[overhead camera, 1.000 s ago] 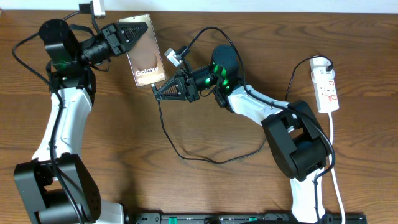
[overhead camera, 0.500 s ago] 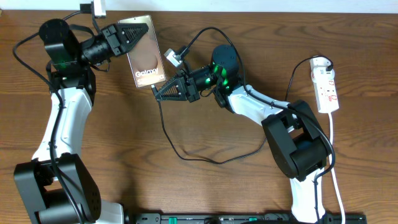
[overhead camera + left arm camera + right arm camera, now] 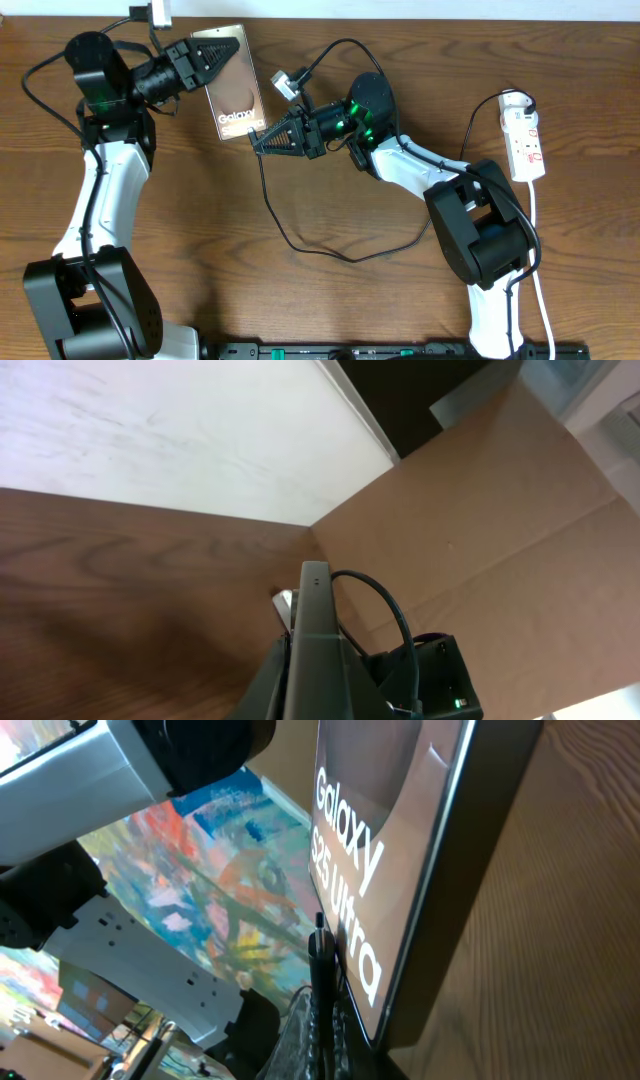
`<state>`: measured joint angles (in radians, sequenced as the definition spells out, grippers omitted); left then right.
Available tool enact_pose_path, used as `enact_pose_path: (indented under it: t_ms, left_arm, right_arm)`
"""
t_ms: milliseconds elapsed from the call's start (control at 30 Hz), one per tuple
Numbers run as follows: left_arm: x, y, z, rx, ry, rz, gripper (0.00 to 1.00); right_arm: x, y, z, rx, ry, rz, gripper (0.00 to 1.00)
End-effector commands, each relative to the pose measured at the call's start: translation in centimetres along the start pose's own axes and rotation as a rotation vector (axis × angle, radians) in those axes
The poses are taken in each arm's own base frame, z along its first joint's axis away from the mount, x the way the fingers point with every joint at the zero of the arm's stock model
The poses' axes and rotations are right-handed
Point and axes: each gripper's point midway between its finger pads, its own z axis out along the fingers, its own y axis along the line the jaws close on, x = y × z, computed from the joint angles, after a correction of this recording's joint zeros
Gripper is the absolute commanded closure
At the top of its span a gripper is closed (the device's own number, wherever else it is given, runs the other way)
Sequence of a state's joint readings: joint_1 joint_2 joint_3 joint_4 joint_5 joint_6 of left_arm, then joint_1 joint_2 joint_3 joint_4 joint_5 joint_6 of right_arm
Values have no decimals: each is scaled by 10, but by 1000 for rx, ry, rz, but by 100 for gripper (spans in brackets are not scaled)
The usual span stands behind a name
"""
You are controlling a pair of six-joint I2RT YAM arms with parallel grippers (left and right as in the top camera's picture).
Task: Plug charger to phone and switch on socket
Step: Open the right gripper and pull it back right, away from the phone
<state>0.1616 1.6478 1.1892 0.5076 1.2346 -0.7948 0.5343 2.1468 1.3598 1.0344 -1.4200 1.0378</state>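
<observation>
The phone [image 3: 232, 92] sits rear-left in the left pincer [image 3: 225, 55], the right pincer [image 3: 256, 143] at its near corner — the charger [image 3: 300, 245] loops in front, the socket [image 3: 524, 135] far right.

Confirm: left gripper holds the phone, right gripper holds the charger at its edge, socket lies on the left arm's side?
No. The socket lies on the right arm's side, as the overhead view shows. The rest is right: left gripper holds the phone, right gripper holds the charger at its edge.

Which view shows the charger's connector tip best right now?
Right wrist: the connector tip sticks up from the right claw, near the phone face. Overhead shows only the charger cable trailing from that claw; the tip is too small. Left wrist shows the phone's edge, no tip.
</observation>
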Motion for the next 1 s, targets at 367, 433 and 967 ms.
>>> enact_pose_path:
  t_ms: [367,433,967]
  left_arm:
    - [-20,19,-22,-76,-96,-58,93]
    - [-26,24,-31,-92,-117,-59,93]
    - [-50,44,-98,-147,-206,-113,93]
  right_arm:
    - [-1,-6,-6,14,2,82,99]
    - [3,-9,-9,14,14,126,99]
    - [31,-97,-62,348,-148,568,99]
